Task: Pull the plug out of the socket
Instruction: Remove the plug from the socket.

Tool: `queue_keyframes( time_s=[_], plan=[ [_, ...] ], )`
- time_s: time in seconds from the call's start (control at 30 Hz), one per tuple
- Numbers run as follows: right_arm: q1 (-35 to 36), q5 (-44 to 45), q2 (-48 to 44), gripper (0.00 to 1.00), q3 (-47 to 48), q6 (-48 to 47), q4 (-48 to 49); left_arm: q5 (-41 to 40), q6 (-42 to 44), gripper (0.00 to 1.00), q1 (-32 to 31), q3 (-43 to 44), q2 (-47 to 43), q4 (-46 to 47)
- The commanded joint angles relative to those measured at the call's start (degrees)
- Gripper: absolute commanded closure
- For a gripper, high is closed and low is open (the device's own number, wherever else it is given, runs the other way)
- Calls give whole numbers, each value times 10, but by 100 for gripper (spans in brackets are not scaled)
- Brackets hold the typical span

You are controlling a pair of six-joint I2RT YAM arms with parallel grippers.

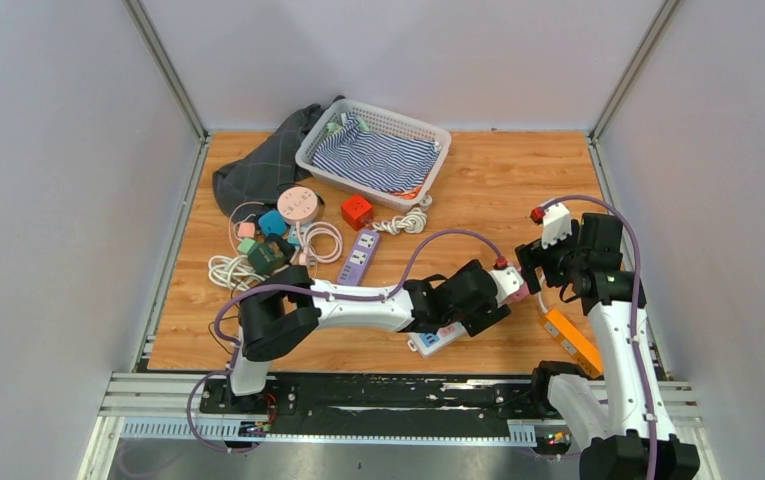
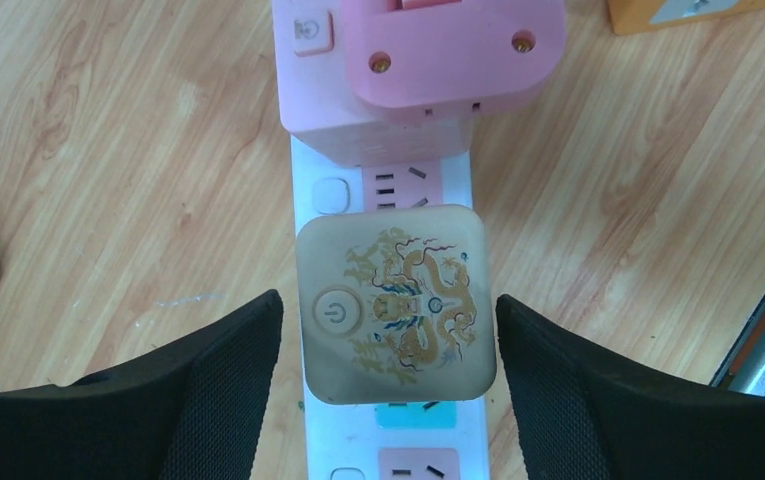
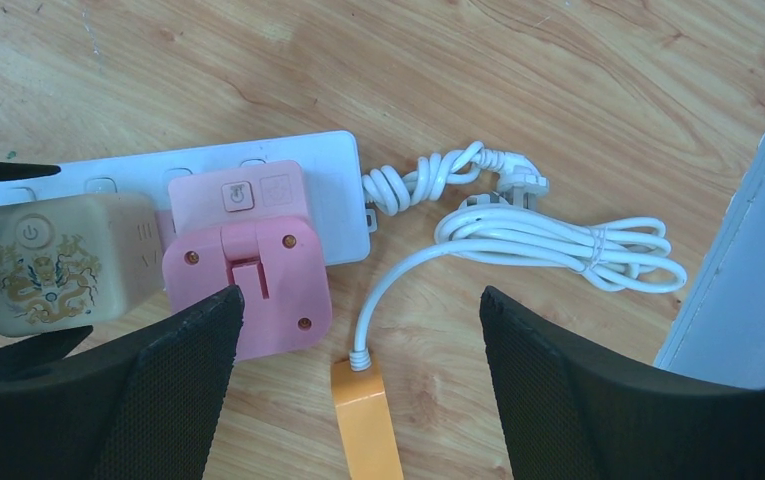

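The wood-grain laminate tabletop [image 1: 498, 190] carried a white plastic mesh basket [image 1: 398, 118] and a crumpled dark grey checked cloth [image 1: 253, 172] at its far edge. Nearer lay a round pink socket hub [image 1: 298, 204], a red cube adapter [image 1: 357, 211], a purple power strip [image 1: 360, 256], a long white power strip [image 3: 328, 175], an orange power strip [image 1: 572, 340] and bundled white cables [image 3: 558, 245].

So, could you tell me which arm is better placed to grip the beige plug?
Left, probably. The left gripper is open with a finger on each side of the beige plug, not touching it. The right gripper, also open, sits beside the pink plug.
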Motion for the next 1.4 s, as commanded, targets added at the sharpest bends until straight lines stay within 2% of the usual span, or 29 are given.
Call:
queue_keyframes(
  time_s=[0.0, 0.17, 0.37, 0.5, 0.73, 1.1, 1.23, 1.37],
  plan=[
    [-12, -9, 8, 12, -8, 8, -5, -16, -4, 26, -4, 11, 16, -7],
    [-14, -24, 31, 12, -5, 2, -17, -18, -2, 71, -4, -9, 4, 14],
    [-14, -126, 43, 13, 6, -15, -45, -5, 15, 100, -4, -21, -17, 19],
    [-4, -146, 58, 13, 5, -14, -41, 11, 23, 100, -4, -27, -23, 20],
    [36, -79, 109, 15, 10, 7, -16, 21, 23, 100, -4, -36, -31, 20],
    [48, -50, 157, 17, 6, 8, -17, 31, 18, 100, -3, -56, -41, 59],
    [49, -49, 165, 21, 5, 7, -17, 32, 13, 100, -3, -64, -46, 71],
    [51, -42, 178, 30, 2, 4, -16, 33, -21, 100, 2, -68, -50, 81]
  ],
)
